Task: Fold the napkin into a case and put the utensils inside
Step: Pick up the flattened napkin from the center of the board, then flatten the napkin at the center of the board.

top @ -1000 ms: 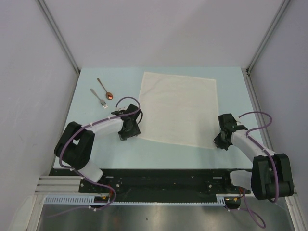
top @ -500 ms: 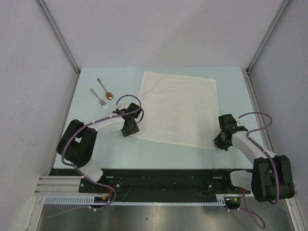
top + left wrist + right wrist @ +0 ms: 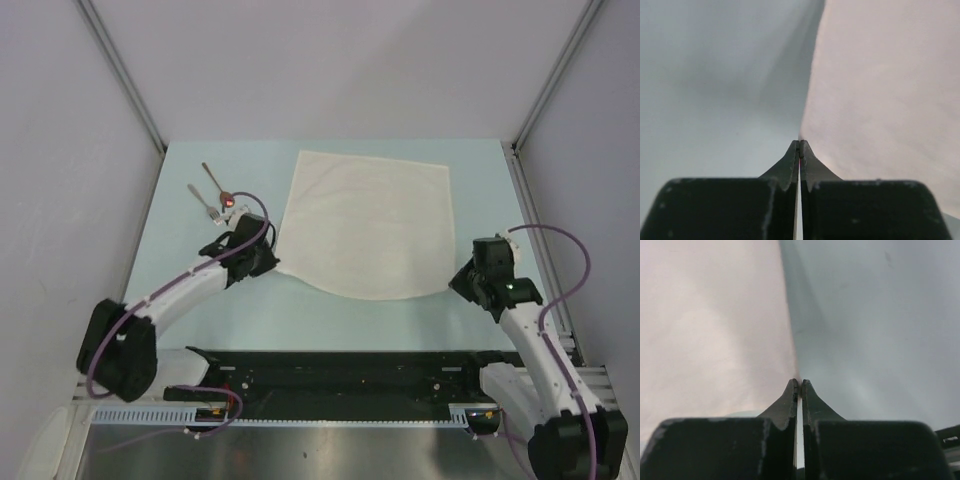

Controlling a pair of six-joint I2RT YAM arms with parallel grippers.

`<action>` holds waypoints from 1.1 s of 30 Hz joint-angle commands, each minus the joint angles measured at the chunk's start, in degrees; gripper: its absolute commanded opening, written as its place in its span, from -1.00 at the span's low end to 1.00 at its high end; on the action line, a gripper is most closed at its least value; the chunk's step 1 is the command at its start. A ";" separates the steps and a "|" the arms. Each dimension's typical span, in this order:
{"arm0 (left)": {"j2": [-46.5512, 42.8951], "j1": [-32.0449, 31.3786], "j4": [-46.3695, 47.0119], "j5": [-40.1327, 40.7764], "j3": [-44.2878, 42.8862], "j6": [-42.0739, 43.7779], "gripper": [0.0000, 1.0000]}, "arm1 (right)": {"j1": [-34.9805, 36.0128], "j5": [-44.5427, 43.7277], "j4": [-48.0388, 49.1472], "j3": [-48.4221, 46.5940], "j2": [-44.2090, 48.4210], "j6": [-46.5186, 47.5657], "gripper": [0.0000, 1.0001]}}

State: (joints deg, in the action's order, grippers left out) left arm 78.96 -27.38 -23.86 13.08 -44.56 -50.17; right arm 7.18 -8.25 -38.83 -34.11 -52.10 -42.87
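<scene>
The cream-white napkin lies spread on the pale blue table, its near edge sagging in a curve between its two near corners. My left gripper is shut on the near left corner, and the cloth fills the right of the left wrist view beyond the shut gripper. My right gripper is shut on the near right corner, with cloth to the left of the gripper in its wrist view. The silver fork and copper-bowled spoon lie at far left, just beyond the left arm.
Grey walls enclose the table on three sides, with metal posts at the far corners. A black rail carrying the arm bases runs along the near edge.
The left gripper has shut on the napkin's near left corner. Both arms have moved away from their bases, carrying the near corners, and the near edge now hangs curved instead of lying straight.
</scene>
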 commanded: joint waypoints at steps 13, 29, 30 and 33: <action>-52.50 -2.68 17.01 -13.08 -10.08 18.62 -1.00 | -1.82 22.14 -0.64 -33.99 34.77 14.40 -1.00; -21.86 3.01 16.73 -4.37 -24.18 15.72 -1.00 | -2.52 4.65 8.84 -34.38 7.67 16.68 -1.00; -19.74 3.90 18.83 -4.47 -23.39 15.81 -1.00 | -2.61 4.73 12.08 -33.32 5.45 16.51 -1.00; -9.99 7.33 23.67 -6.03 -21.45 15.46 -1.00 | -3.75 6.58 20.25 -28.05 -3.60 17.38 -1.00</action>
State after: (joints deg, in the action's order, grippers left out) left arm 59.64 -24.03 -4.12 7.27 -68.49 -33.56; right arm 4.43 -0.84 -28.32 -68.12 -46.83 -27.57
